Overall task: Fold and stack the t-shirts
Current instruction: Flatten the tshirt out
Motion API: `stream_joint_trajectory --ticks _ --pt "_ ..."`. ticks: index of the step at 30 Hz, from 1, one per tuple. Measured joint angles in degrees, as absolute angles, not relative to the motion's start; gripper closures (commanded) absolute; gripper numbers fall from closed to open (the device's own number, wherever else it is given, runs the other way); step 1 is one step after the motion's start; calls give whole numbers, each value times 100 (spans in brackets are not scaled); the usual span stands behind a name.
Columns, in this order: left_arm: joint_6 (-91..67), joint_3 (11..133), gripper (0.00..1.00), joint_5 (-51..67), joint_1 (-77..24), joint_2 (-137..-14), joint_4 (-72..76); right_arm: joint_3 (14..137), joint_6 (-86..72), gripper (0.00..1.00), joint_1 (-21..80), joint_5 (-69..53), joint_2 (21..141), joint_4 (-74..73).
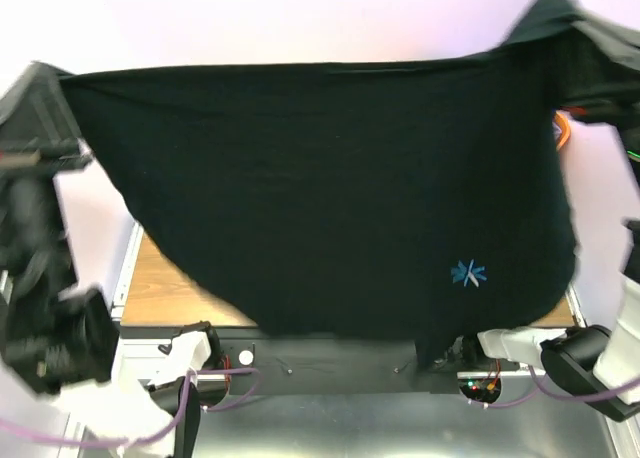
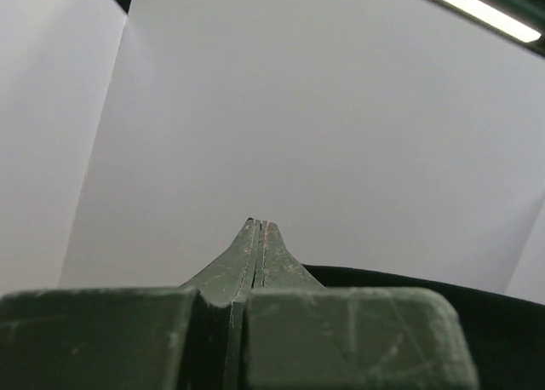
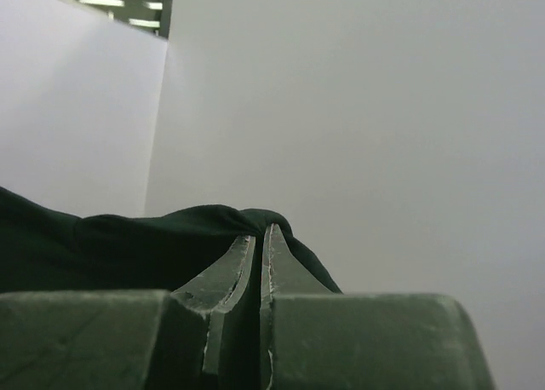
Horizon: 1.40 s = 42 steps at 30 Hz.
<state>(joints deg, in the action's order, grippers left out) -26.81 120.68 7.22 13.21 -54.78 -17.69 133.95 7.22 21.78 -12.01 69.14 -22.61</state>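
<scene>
- Black t-shirt (image 1: 320,198) is clear of the wooden worktop (image 1: 168,290). It hangs in the air, spread wide like a curtain across most of the top view.
- Its top edge runs almost level from upper left, then rises to the upper right. The right corner sits higher than the left.
- The lower edge sags in a curve, lowest at the middle and right, low in the top view.
- A light-blue starburst logo (image 1: 467,273) shows on the lower right part of the cloth.
- Left pincer (image 2: 258,228): fingers pressed flat together, only a hairline between them. Black cloth lies just behind and to the right of the tips, and the top view puts the shirt's left corner at this pincer. It is pinching the shirt's edge.
- Right pincer (image 3: 261,231): drawn in narrow, with a bunched fold of the black cloth caught at its tips and draping away to the left.
- The worktop shows only as a strip under the cloth at lower left.
- White wall (image 2: 298,109) fills the background of both wrist views.
</scene>
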Motion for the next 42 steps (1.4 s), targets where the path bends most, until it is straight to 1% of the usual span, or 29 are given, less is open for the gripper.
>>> stream_joint_trajectory --ticks 5,6,8,10,11,12,13,14,15,16,17,20,21,23,27,30,32,33,38,42 --pt "-2676 10971 100 978 1323 -5686 -1743 12529 784 100 2178 -1177 7140 -2158" --pt "-2663 10770 100 1035 1323 -5741 -1693 12127 816 100 2178 -1168 7220 -2093" --pt "-2604 10175 100 1131 1323 -5944 -1566 11668 871 100 2178 -1164 7467 -2093" --pt "-2456 9548 100 1157 1323 -6320 -1498 11205 902 100 2178 -1157 8005 -2047" --pt "-2412 9351 91 1129 1321 -6506 -1472 11085 902 95 2178 -1142 8298 -2005" --pt "-2335 9144 72 1028 1321 -6713 -1468 10984 886 81 2180 -1087 8632 -1957" --pt "-2274 8997 27 871 1321 -7037 -1452 10908 864 59 2180 -991 9124 -1925" --pt "-2189 8906 7 727 1319 -7413 -1448 10899 797 16 2180 -884 9605 -1942" --pt "-2156 8884 1 556 1321 -7778 -1452 11050 744 2 2180 -746 10095 -1992" --pt "-2156 8890 1 364 1323 -8171 -1437 11220 711 0 2180 -659 10512 -1990" --pt "-2141 9021 1 185 1323 -8578 -1590 11445 657 0 2180 -519 10978 -2027" --pt "-2143 10130 1 -252 1321 -9981 -2130 11966 399 0 2176 -331 11963 -2139" --pt "-2143 10521 1 -349 1317 -10348 -2189 12029 333 0 2174 -290 12070 -2191" --pt "-2139 10860 1 -454 1302 -10606 -2287 12040 272 0 2169 -257 12046 -2235" --pt "-2126 10975 1 -574 1144 -10357 -2333 11740 268 0 2171 -202 11500 -2045" --pt "-2147 10444 1 -582 832 -9776 -2108 10868 228 0 2171 -165 10728 -1824" --pt "-2209 9898 1 -495 593 -9380 -1959 10313 165 0 2171 -158 10368 -1730" --pt "-2296 9376 1 -397 432 -9122 -1817 10022 150 0 2171 -156 10215 -1732" --pt "-2698 7848 2 -25 141 -8912 -1562 9000 -32 0 2171 -342 10149 -1758" --pt "-2891 7144 1 10 174 -9083 -1702 8427 -158 0 2171 -582 10195 -1863"
